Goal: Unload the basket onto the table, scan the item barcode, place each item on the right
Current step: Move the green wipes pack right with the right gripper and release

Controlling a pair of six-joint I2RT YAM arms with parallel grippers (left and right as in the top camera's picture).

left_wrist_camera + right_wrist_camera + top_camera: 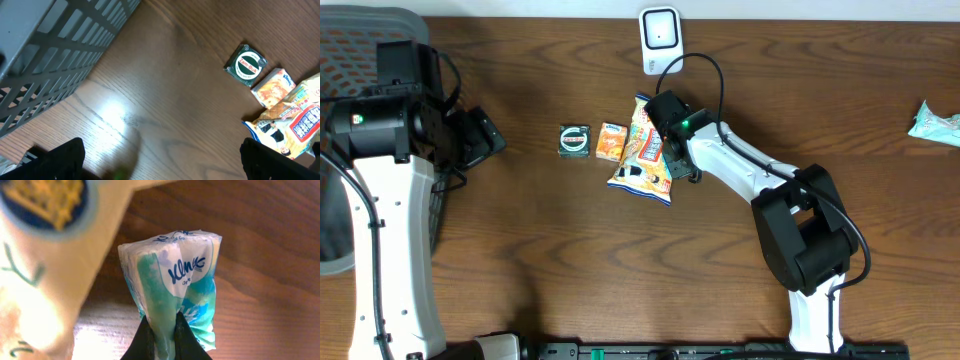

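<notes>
In the right wrist view my right gripper (162,326) is shut on the lower edge of a teal and white Kleenex tissue pack (175,275), pinched between the two black fingers just above the wooden table. Overhead, the right gripper (672,150) sits at the right edge of a yellow snack bag (645,150), and the arm hides the tissue pack. A white barcode scanner (660,38) stands at the table's far edge, behind the gripper. My left gripper (165,167) is open over bare wood at the left (480,135), holding nothing.
Left of the snack bag (295,125) lie a green Zam-Buk tin (575,140) and a small orange pack (611,142). A grey mesh basket (50,60) stands at the far left. Another teal packet (935,122) lies at the right edge.
</notes>
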